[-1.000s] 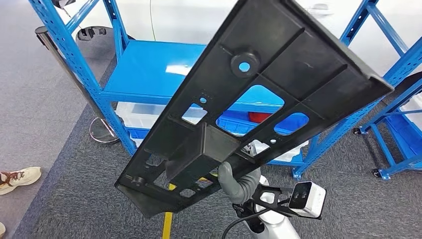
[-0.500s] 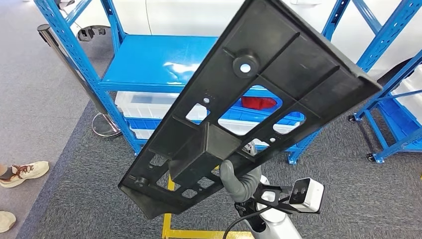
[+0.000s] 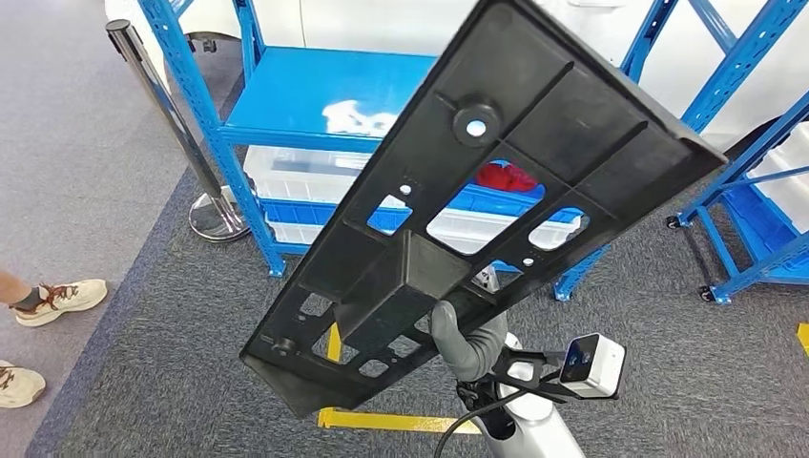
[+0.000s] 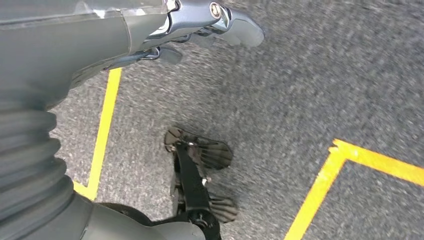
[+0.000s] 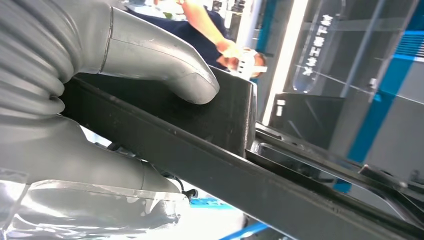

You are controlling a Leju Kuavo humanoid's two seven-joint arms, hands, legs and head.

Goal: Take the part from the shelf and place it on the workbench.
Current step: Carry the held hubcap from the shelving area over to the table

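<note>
While we review the head view, the long black ribbed plastic panel with cut-outs (image 3: 496,181) is aloft before the blue steel shelf (image 3: 315,95), clasped near its boxed lower end by the right hand (image 3: 466,339); we judge it stiff, light, unwieldy. Left wrist view: left hand (image 4: 200,25) hangs loose over carpet, holding nothing. Right wrist view: thumb clamps the panel's rib.

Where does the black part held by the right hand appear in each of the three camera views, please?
Head view: the black part runs diagonally across the middle.
Left wrist view: not in it.
Right wrist view: its dark edge crosses the frame under the thumb.
Shared landmark: the right hand, gripping the part in the head and right wrist views.
</note>
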